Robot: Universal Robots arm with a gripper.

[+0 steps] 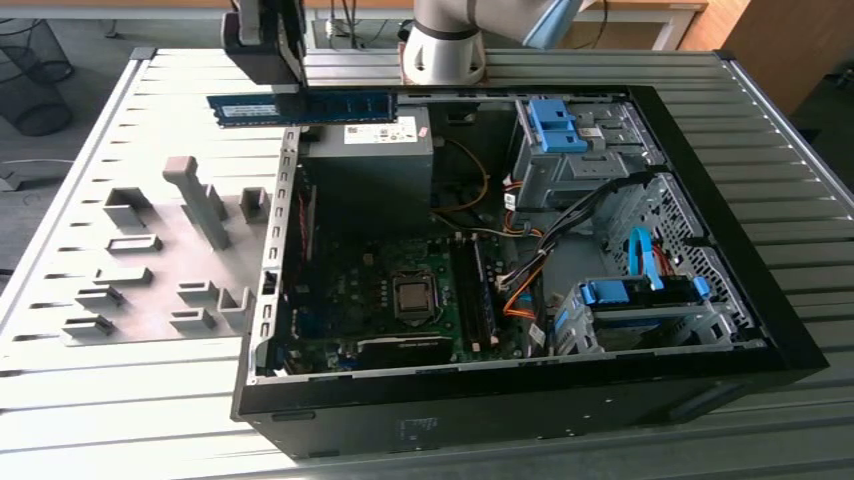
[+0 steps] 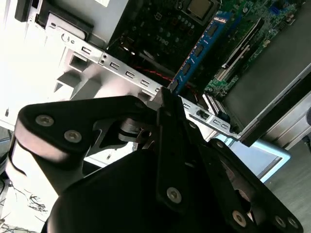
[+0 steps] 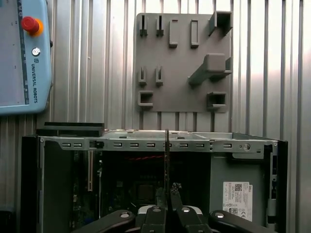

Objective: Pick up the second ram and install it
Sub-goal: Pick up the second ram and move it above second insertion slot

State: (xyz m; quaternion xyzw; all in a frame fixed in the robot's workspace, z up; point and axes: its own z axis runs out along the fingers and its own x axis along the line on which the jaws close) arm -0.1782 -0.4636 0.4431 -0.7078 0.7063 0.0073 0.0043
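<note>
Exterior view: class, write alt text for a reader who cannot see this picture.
The robot arm's tool holds the second ram, a blue stick, level above a corner of an open computer case lying on a ribbed metal table. The motherboard is exposed inside, and a grey fixture plate lies at the exterior view's left of the case.

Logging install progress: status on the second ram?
Gripper shut on second ram. Ram aloft over case rim, not slotted. Orange cables beside slots.
</note>
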